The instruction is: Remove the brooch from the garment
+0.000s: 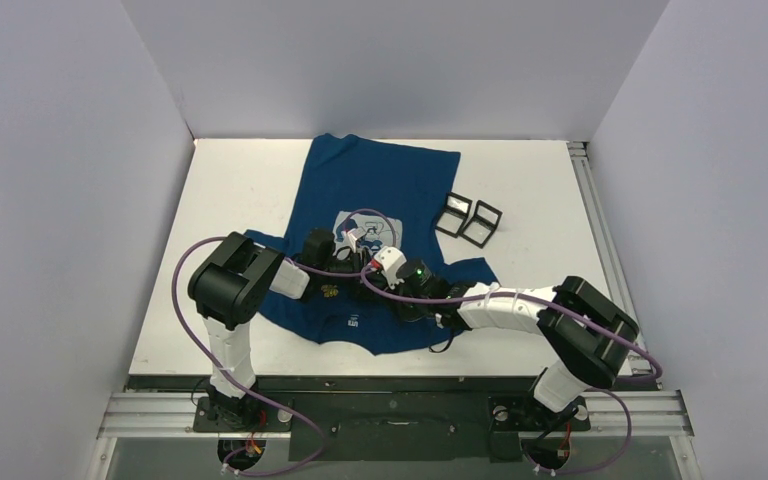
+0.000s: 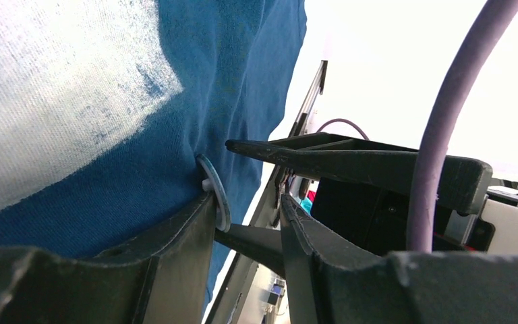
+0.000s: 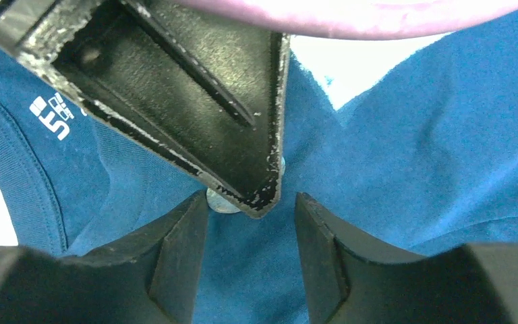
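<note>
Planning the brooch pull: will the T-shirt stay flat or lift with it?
Probably floppy: the T-shirt lies in soft folds. It looks thin and light, so it would likely lift with the brooch unless held down.

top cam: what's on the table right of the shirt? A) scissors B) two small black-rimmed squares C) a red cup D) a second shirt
B: two small black-rimmed squares lie side by side on the white table, just right of the blue T-shirt. Whether they are frames or shallow trays cannot be told.
</note>
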{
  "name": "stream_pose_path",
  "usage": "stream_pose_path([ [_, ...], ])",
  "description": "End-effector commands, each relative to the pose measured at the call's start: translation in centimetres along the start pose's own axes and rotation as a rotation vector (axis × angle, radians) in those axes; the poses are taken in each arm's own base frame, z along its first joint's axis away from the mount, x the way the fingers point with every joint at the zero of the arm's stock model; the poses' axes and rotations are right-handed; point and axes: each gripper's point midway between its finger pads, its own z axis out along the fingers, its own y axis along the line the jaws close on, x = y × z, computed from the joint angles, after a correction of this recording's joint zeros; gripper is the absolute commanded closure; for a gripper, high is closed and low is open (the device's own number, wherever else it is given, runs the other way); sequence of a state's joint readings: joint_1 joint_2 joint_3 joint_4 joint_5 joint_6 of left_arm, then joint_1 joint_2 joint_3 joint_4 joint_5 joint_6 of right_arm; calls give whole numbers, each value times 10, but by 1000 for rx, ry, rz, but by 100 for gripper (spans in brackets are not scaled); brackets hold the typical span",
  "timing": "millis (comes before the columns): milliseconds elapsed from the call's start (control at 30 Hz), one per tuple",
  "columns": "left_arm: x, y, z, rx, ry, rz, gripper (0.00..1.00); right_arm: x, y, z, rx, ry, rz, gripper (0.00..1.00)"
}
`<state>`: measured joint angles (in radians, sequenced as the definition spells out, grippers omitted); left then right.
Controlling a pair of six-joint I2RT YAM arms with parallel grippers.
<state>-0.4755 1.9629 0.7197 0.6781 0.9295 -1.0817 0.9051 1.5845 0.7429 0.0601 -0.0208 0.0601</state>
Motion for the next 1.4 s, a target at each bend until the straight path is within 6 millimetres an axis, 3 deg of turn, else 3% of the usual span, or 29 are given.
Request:
stream_pose_path([
  [0,-3,-7,-3,40,-4,40,63,-27,-9,-2,57,-72,-8,58],
  [167,-7,-3,-6,33,-18,36,63,-28,-14,-8,45,-81,-9,78],
  [467,-12,4,-9,9,-40,40,61,-28,-11,-14,-76,-92,31,88],
  [567,-13,5,-10,4,-45,40,61,-28,-10,-16,-113,-101,34,100],
  [1100,-35,11,-40,-95,-139,222,56,-31,-18,-19,-177,-152,89,100],
  [1367,-51,-9,-47,-47,-201,351,55,-35,-19,-8,-165,-186,117,100],
])
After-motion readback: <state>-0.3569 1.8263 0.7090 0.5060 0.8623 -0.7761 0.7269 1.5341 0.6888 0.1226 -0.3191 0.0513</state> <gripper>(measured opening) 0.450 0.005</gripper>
